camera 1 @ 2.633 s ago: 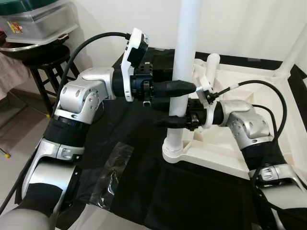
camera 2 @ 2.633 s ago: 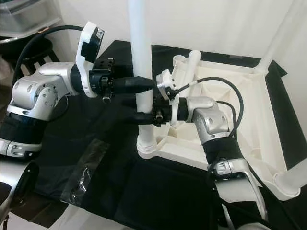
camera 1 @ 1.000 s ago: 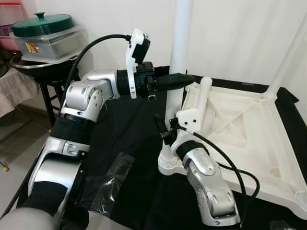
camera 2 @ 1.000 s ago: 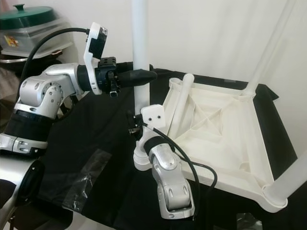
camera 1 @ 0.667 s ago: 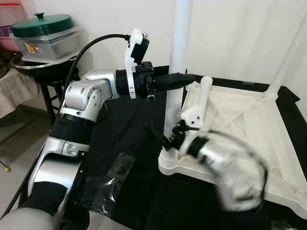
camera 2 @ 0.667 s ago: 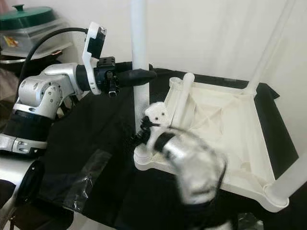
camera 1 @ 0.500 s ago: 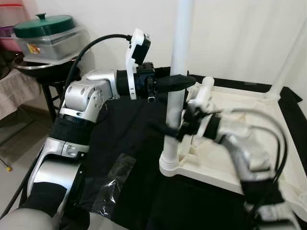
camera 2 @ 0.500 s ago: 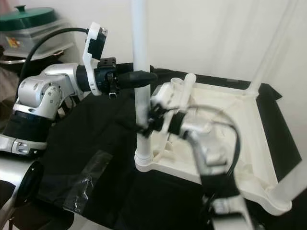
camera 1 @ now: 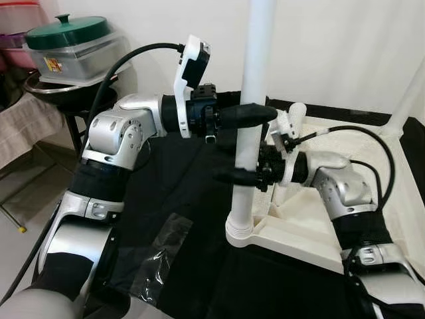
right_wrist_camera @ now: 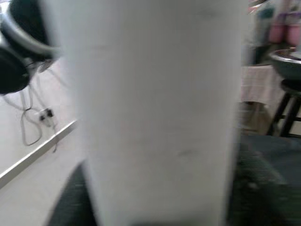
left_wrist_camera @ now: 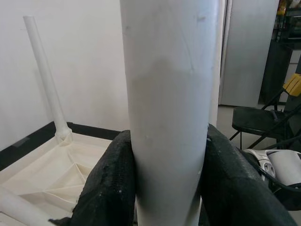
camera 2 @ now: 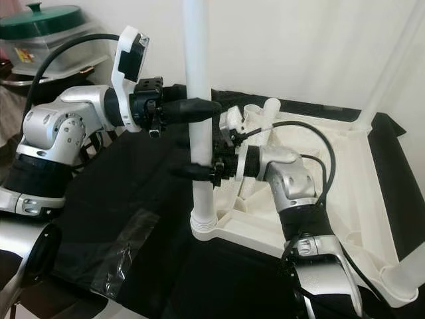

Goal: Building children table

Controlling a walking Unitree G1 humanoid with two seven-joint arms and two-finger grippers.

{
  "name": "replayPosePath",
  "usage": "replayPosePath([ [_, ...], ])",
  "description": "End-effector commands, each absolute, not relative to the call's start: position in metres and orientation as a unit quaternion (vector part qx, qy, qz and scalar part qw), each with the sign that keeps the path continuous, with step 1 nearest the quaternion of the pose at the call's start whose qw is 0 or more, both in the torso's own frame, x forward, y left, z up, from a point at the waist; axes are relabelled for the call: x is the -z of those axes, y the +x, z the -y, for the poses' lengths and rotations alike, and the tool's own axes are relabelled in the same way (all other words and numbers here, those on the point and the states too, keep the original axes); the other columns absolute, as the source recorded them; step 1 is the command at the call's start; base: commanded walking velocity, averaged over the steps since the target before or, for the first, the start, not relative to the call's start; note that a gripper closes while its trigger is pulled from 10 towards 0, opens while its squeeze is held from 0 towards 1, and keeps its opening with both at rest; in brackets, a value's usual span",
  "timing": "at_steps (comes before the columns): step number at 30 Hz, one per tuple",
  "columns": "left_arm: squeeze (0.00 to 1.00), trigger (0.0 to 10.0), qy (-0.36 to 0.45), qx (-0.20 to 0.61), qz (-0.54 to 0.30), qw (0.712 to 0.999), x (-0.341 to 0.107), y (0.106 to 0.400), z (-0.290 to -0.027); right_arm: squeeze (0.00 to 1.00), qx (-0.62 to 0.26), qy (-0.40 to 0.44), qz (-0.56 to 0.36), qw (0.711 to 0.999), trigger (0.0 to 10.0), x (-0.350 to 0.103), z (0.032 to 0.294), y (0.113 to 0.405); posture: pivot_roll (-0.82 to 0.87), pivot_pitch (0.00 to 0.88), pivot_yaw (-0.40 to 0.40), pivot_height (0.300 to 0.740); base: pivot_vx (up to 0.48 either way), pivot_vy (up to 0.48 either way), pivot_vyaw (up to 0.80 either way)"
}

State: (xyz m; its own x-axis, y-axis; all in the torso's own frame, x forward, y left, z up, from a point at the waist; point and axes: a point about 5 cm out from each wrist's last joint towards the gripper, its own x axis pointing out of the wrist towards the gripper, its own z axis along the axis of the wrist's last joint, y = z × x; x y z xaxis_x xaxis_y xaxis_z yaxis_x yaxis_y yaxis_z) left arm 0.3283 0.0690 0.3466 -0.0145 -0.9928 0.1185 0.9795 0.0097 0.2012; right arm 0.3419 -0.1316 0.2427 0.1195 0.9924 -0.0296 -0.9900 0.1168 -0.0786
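A white table leg (camera 1: 251, 106) stands upright in the near corner socket (camera 1: 240, 230) of an overturned white plastic tabletop (camera 2: 345, 166), which lies on a black cloth (camera 1: 166, 193). The left gripper (camera 1: 255, 114) reaches in from the robot's left and clasps the leg high up, its two black fingers (left_wrist_camera: 110, 188) closed against either side of the tube. The right gripper (camera 2: 194, 172) grips the same leg lower down, one finger on each side, likewise closed on it. A second leg (camera 2: 269, 109) lies across the tabletop's ribbed underside; another (camera 1: 406, 100) rises from the far corner. A clear plastic bag (camera 1: 159, 256) rests on the cloth. Beyond, a stool (camera 1: 63, 100) carries a green-lidded container (camera 1: 73, 43).
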Motion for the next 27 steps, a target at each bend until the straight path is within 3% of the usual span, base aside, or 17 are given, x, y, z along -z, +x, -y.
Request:
replayPosePath([
  [1,0.0,0.0,0.044,0.722,0.07,0.687,-0.329,0.326,-0.064,0.0,-0.66,-0.04,0.006,0.75,0.0,-0.241,0.133,0.345,-0.03,0.044,0.01,0.74,0.0,0.0,0.0],
  [6,0.0,0.0,0.049,0.721,0.081,0.687,-0.33,0.326,-0.063,0.0,-0.673,-0.043,0.001,0.738,0.0,-0.238,0.134,0.349,-0.03,0.044,0.011,0.74,0.0,0.0,0.0],
  [14,0.0,0.0,0.043,0.709,0.095,0.697,-0.331,0.328,-0.062,0.0,-0.662,-0.031,0.015,0.749,0.0,-0.232,0.137,0.349,-0.04,0.039,0.009,0.74,0.0,0.0,0.0],
  [15,1.0,10.0,0.037,0.696,0.1,0.71,-0.332,0.331,-0.062,0.0,-0.653,-0.028,0.022,0.757,0.0,-0.23,0.138,0.349,-0.05,0.037,0.003,0.74,0.0,0.0,0.0],
  [16,1.0,10.0,0.037,0.696,0.1,0.71,-0.332,0.331,-0.062,0.0,-0.653,-0.028,0.022,0.757,0.0,-0.23,0.138,0.349,-0.05,0.037,0.003,0.74,0.0,0.0,0.0],
  [19,1.0,10.0,0.015,0.646,0.113,0.754,-0.33,0.337,-0.078,0.0,-0.594,-0.022,0.034,0.803,0.0,-0.219,0.141,0.347,-0.09,0.024,-0.004,0.74,0.0,0.0,0.0],
  [20,1.0,10.0,0.015,0.646,0.113,0.754,-0.33,0.337,-0.078,0.0,-0.594,-0.022,0.034,0.803,0.0,-0.219,0.141,0.347,-0.09,0.024,-0.004,0.74,0.0,0.0,0.0],
  [22,0.99,10.0,-0.009,0.589,0.112,0.8,-0.321,0.342,-0.104,0.0,-0.534,-0.011,0.032,0.845,0.0,-0.209,0.139,0.343,-0.09,0.024,-0.004,0.74,0.0,0.0,0.0],
  [24,0.99,10.0,-0.009,0.589,0.112,0.8,-0.321,0.342,-0.104,0.0,-0.534,-0.011,0.032,0.845,0.0,-0.209,0.139,0.343,-0.09,0.024,-0.004,0.74,0.0,0.0,0.0],
  [25,0.0,10.0,-0.026,0.534,0.092,0.84,-0.303,0.345,-0.13,0.0,-0.45,0.0,0.02,0.893,0.0,-0.196,0.127,0.339,-0.09,0.026,-0.023,0.74,0.0,0.0,0.0],
  [26,0.0,10.0,-0.045,0.46,0.063,0.884,-0.276,0.346,-0.163,0.0,-0.279,0.028,-0.009,0.96,0.0,-0.172,0.114,0.327,-0.1,0.03,-0.025,0.74,0.0,0.0,0.0],
  [27,0.0,10.0,-0.045,0.46,0.063,0.884,-0.276,0.346,-0.163,0.0,-0.279,0.028,-0.009,0.96,0.0,-0.172,0.114,0.327,-0.1,0.03,-0.025,0.74,0.0,0.0,0.0],
])
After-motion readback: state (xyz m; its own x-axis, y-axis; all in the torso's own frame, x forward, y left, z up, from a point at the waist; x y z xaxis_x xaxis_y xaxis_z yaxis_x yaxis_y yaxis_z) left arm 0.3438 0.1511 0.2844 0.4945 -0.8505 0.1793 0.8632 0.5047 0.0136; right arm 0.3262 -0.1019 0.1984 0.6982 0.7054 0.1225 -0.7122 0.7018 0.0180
